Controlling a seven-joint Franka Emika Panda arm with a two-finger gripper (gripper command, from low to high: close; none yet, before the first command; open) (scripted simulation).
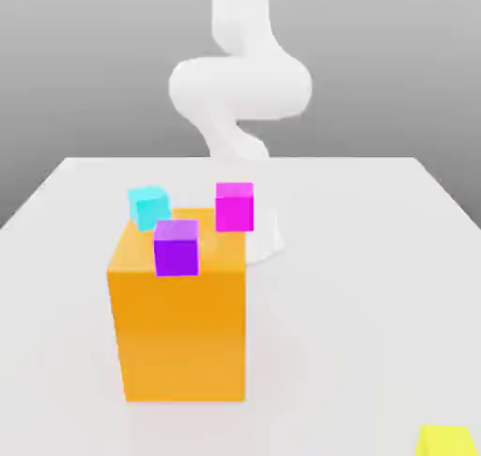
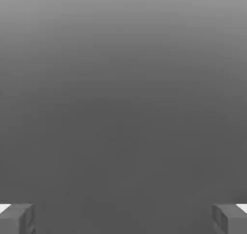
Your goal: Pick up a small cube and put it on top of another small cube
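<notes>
A small bright yellow cube [image 1: 446,441] lies on the white table [image 1: 376,285] at the near edge on the exterior view's right, partly cut off by the picture's border. My white arm [image 1: 240,87] rises at the far side of the table, bent above it. In the hand view my gripper [image 2: 123,219] is open: its two grey fingertips [image 2: 17,218] stand far apart with nothing between them, in front of a plain grey background.
A big orange block [image 1: 178,327] stands left of the table's middle. A purple cube [image 1: 176,247] sits at its top front edge. A cyan cube [image 1: 148,207] and a magenta cube [image 1: 234,207] show at its back corners; whether they rest on it I cannot tell.
</notes>
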